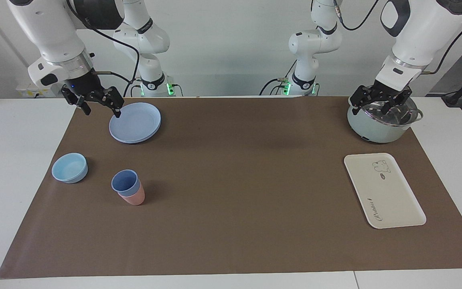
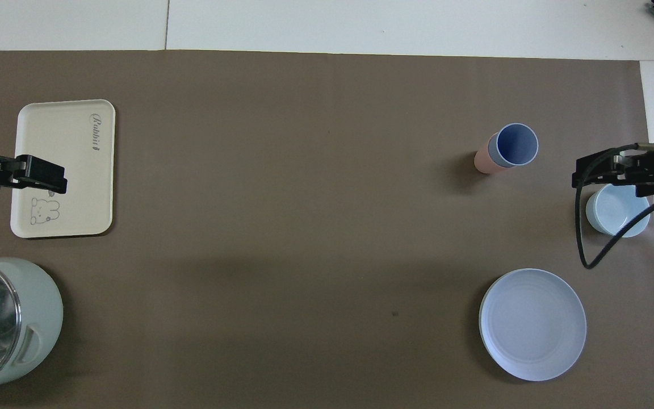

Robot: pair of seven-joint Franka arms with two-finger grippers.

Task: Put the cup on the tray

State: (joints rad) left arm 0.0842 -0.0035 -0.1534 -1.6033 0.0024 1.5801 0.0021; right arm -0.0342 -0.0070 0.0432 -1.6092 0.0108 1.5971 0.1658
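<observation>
The periwinkle-blue cup (image 1: pixel 125 181) (image 2: pixel 515 145) stands upright, nested inside a pink cup (image 1: pixel 136 198) (image 2: pixel 482 160), on the brown mat toward the right arm's end of the table. The cream tray (image 1: pixel 391 200) (image 2: pixel 77 142), with a cartoon animal and cursive lettering, lies flat toward the left arm's end, with nothing on it. My right gripper (image 1: pixel 102 111) (image 2: pixel 585 170) hangs open and holds nothing, up in the air over the bowl's end of the table, apart from the cup. My left gripper (image 1: pixel 375 107) (image 2: pixel 49 175) hangs open and holds nothing, raised over the pot and tray area.
A round blue plate (image 1: pixel 134 122) (image 2: pixel 532 324) lies nearer to the robots than the cups. A light-blue bowl (image 1: pixel 69 167) (image 2: pixel 616 213) sits beside the cups. A pale green pot with a glass lid (image 1: pixel 383 128) (image 2: pixel 26 318) stands nearer to the robots than the tray.
</observation>
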